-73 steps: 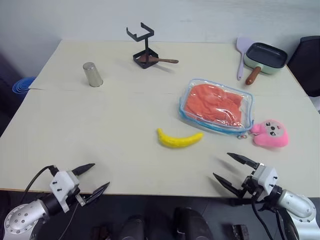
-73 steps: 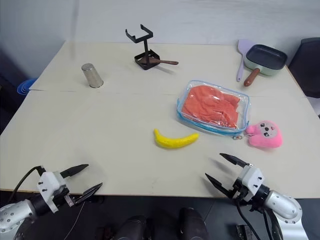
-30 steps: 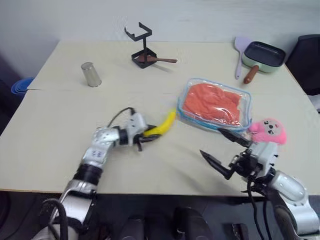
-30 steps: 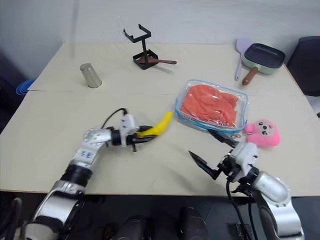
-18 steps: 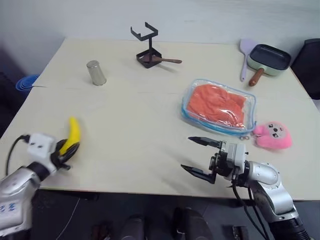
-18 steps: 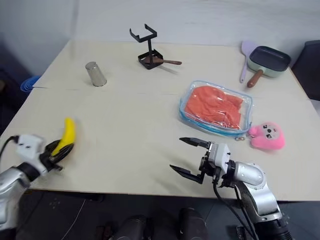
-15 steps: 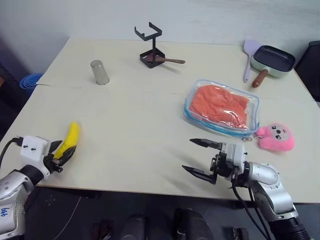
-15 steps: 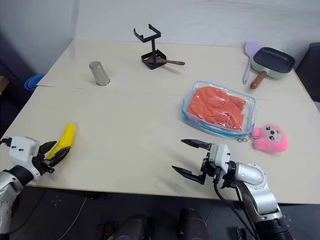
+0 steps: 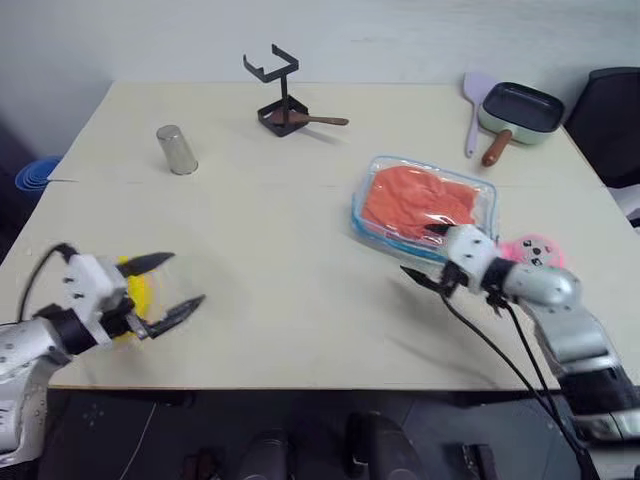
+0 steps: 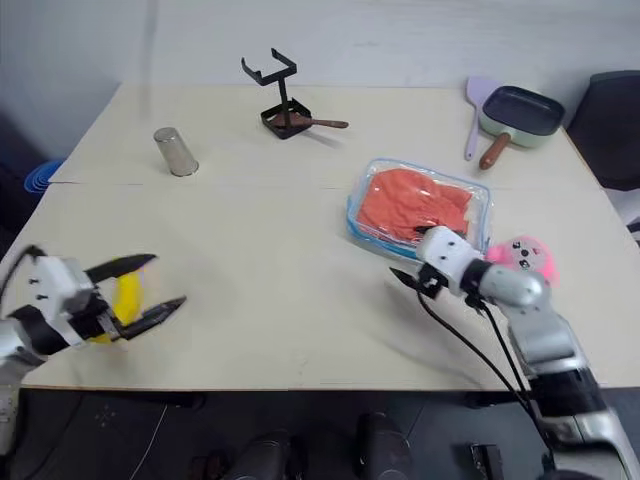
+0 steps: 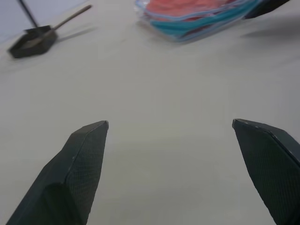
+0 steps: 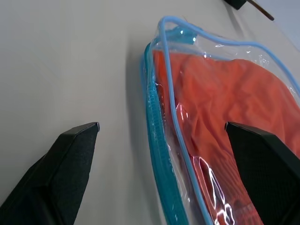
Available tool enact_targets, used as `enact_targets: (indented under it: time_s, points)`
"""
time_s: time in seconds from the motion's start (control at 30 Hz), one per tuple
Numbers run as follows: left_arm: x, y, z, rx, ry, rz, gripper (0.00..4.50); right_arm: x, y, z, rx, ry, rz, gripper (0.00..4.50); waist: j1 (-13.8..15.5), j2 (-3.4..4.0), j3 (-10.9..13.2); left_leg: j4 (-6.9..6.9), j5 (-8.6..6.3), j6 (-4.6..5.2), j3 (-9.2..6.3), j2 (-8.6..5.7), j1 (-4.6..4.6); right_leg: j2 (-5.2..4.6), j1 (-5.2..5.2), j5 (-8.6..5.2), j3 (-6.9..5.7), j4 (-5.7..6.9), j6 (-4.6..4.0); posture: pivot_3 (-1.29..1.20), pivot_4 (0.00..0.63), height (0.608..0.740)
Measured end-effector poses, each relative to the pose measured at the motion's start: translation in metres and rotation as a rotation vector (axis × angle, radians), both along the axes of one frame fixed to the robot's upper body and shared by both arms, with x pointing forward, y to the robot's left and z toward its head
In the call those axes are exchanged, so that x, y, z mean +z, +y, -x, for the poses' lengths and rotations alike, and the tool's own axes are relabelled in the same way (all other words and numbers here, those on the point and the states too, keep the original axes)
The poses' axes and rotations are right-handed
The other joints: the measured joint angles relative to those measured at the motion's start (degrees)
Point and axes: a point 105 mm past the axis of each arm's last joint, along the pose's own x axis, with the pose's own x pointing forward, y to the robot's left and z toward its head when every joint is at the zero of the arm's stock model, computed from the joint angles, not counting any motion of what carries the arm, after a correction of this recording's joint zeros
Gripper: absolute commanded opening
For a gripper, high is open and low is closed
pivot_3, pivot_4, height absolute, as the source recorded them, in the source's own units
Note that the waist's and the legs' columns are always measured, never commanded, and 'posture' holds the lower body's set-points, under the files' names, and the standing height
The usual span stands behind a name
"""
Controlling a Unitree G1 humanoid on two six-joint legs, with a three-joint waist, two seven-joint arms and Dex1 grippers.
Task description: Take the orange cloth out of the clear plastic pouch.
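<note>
Right now the clear plastic pouch (image 9: 425, 208) lies flat right of centre on the table (image 9: 280, 240), orange cloth (image 9: 415, 203) sealed inside. Right gripper (image 9: 432, 262), fingers spread, sits at the pouch's near edge, nothing pinched. Left gripper (image 9: 168, 284) spread too, lower left, empty. Pouch looks light, floppy, slick; cloth soft. Best hold: the stiffer blue-edged rim, likely by the zip.

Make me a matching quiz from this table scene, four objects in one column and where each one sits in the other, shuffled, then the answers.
Things:
1. bright orange cloth
2. yellow banana
3. pink plush toy
4. shiny metal cup

Places:
A. under the open left gripper
B. far left of the beige table
C. inside the clear plastic pouch
D. behind the right gripper's arm

Pairs: 1-C, 2-A, 3-D, 4-B
</note>
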Motion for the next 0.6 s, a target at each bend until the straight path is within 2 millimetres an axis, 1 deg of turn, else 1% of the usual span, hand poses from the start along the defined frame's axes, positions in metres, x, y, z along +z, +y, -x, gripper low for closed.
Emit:
enact_targets:
  time_s: [0.03, 0.07, 0.1, 0.2, 0.3, 0.33, 0.43, 0.5, 0.6]
  points:
    - [-0.001, -0.007, 0.000, -0.031, 0.005, 0.010, 4.50, -0.006, 0.000, -0.007, -0.021, -0.003, 0.020, 3.93, 0.0, 0.00, 0.0, 0.00, 0.01, 0.01, 0.01, -0.02, -0.06, 0.00, -0.04, 0.00, 0.00, 0.05, 0.00, 0.00, 0.150, 0.740]
    - [-0.002, -0.012, 0.000, -0.057, 0.009, 0.018, 4.50, -0.008, 0.002, -0.011, -0.027, -0.012, 0.025, 3.53, 0.0, 0.00, 0.0, 0.00, 0.02, 0.02, 0.01, -0.02, -0.12, 0.00, -0.05, 0.00, 0.00, 0.10, 0.00, 0.00, 0.150, 0.740]
    - [-0.002, -0.019, 0.000, -0.084, 0.007, 0.031, 4.50, -0.008, 0.005, -0.016, -0.023, -0.025, 0.041, 3.25, 0.0, 0.00, 0.0, 0.02, 0.02, 0.03, 0.01, -0.02, -0.10, 0.00, -0.04, 0.00, 0.00, 0.15, 0.00, 0.00, 0.150, 0.740]
    - [-0.001, -0.032, 0.003, -0.152, 0.011, 0.053, 4.50, -0.009, 0.000, -0.024, -0.048, -0.040, 0.063, 2.20, 0.0, -0.01, 0.0, 0.05, 0.03, 0.05, 0.01, -0.03, -0.12, 0.00, -0.03, 0.01, 0.00, 0.16, 0.01, 0.00, 0.150, 0.740]
    - [0.007, -0.046, 0.005, -0.210, -0.009, 0.123, 4.50, -0.012, -0.002, -0.025, -0.045, -0.044, 0.077, 1.22, 0.1, -0.01, 0.0, 0.06, 0.05, 0.07, -0.02, -0.02, -0.18, 0.00, -0.02, 0.01, -0.02, 0.13, 0.02, 0.00, 0.150, 0.740]
    - [0.011, -0.050, 0.007, -0.235, -0.016, 0.153, 4.50, -0.011, 0.000, -0.024, -0.021, -0.052, 0.078, 0.89, 0.1, -0.01, 0.0, 0.06, 0.05, 0.07, -0.02, -0.03, -0.18, 0.00, -0.02, 0.01, -0.02, 0.14, 0.03, 0.00, 0.150, 0.740]
    - [0.014, -0.054, 0.011, -0.259, -0.009, 0.187, 4.50, -0.006, 0.012, -0.017, 0.081, -0.077, 0.067, 0.01, -0.2, -0.01, 0.0, 0.06, 0.07, 0.03, 0.00, 0.03, -0.17, 0.08, -0.03, 0.01, -0.02, 0.13, 0.03, 0.00, 0.150, 0.740]
    - [0.012, -0.050, 0.012, -0.230, 0.001, 0.196, 4.50, -0.004, 0.029, -0.008, 0.186, -0.051, 0.028, 0.01, -0.6, -0.01, 0.0, 0.05, 0.09, -0.04, 0.02, 0.12, -0.16, 0.17, -0.04, 0.01, -0.01, 0.13, 0.03, 0.00, 0.150, 0.740]
    - [0.011, -0.039, 0.012, -0.173, -0.005, 0.200, 4.50, -0.003, 0.069, 0.014, 0.377, 0.012, -0.023, 0.01, -0.7, 0.00, 0.0, 0.05, 0.12, -0.11, 0.00, 0.21, -0.14, 0.22, -0.05, 0.01, -0.03, 0.15, 0.02, 0.00, 0.150, 0.740]
